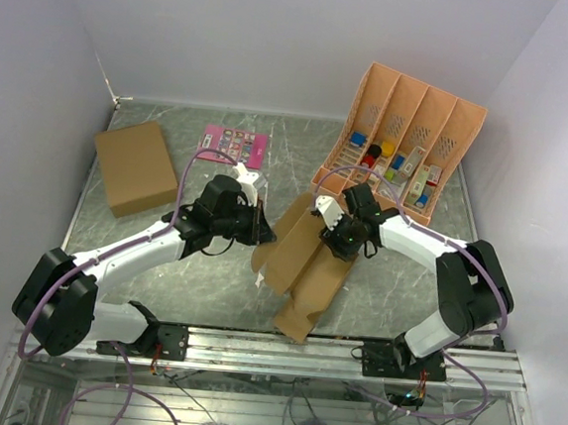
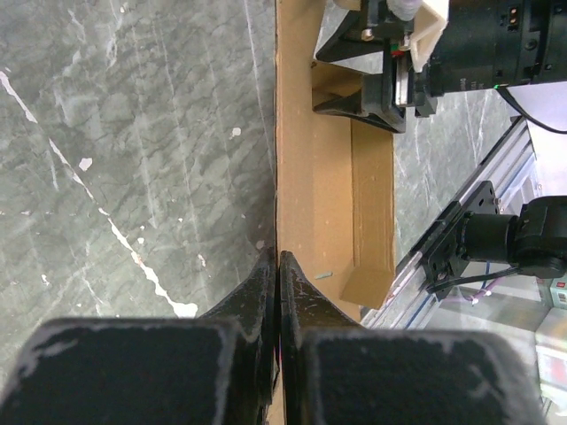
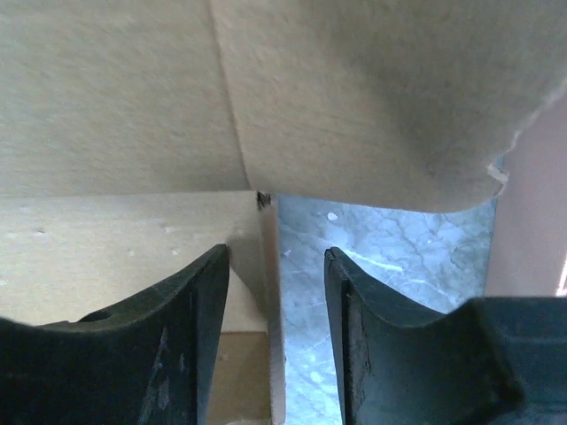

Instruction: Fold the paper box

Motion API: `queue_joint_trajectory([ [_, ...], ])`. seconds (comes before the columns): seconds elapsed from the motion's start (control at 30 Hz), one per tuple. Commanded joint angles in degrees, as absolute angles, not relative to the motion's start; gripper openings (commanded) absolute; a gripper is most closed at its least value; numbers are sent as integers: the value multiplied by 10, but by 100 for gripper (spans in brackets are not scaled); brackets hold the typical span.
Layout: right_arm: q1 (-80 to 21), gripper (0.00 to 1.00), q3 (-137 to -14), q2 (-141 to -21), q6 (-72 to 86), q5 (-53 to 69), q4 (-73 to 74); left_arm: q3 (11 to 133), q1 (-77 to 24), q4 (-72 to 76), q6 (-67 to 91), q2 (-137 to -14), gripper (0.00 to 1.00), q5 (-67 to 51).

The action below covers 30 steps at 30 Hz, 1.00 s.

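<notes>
paper box (image 1: 304, 264): half-folded brown sheet on the table (image 1: 160, 261), just near-left of the rack (image 1: 412, 109). Far end sits almost at the rack's foot and the near end points away from it. Long panels are raised, trough-like. Exact flap layout is hard to read from above.
left gripper (image 1: 262, 233): on the paper box side away from the rack. Jaws fully closed, pinching the long upright edge. The wrist view shows the card edge going straight into the seam between the fingers (image 2: 297, 297).
right gripper (image 1: 334, 242): on the paper box side facing the rack, over its far end. Jaws partly apart, clamping nothing.
right wrist view: a panel edge stands in the gap, close to one of the fingers (image 3: 182, 319); contact unclear. A curled flap fills the top, very close and soft.
hidden: from above, the right wrist covers part of the paper box's far end and its own fingertips.
big box (image 1: 134, 167): far left of the rack, well apart from the paper box.
pink card (image 1: 235, 145): left of the rack, between it and the big box. Print too small to read.
items (image 1: 388, 162): small, coloured, in the rack's slots. Can't identify them.
</notes>
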<state>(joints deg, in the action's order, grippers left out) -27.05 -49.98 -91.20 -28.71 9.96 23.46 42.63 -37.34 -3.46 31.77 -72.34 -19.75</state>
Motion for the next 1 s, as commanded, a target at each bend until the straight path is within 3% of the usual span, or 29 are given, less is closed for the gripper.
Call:
queue_joint_trajectory([
  [0.0,-268,47,-527,-891,-283,148,245,454,-375,-43,301,-724,7,-209],
  [0.23,-268,35,-521,-909,-283,124,225,460,-375,-49,299,-725,7,-208],
  [0.3,-268,25,-516,-909,-287,107,221,461,-375,-51,298,-727,7,-209],
  [0.4,-268,0,-508,-910,-293,83,216,465,-375,-52,297,-731,7,-207],
  [0.6,-272,0,-512,-918,-292,70,220,472,-375,-52,299,-734,7,-205],
  [0.63,-272,4,-517,-921,-293,81,228,473,-375,-56,298,-733,7,-202],
  [0.7,-271,22,-526,-917,-294,96,239,473,-375,-62,297,-732,7,-196],
  [0.77,-270,34,-526,-902,-301,96,245,472,-375,-65,296,-730,7,-193],
  [0.97,-265,38,-517,-872,-328,63,256,473,-375,-70,292,-734,7,-193],
])
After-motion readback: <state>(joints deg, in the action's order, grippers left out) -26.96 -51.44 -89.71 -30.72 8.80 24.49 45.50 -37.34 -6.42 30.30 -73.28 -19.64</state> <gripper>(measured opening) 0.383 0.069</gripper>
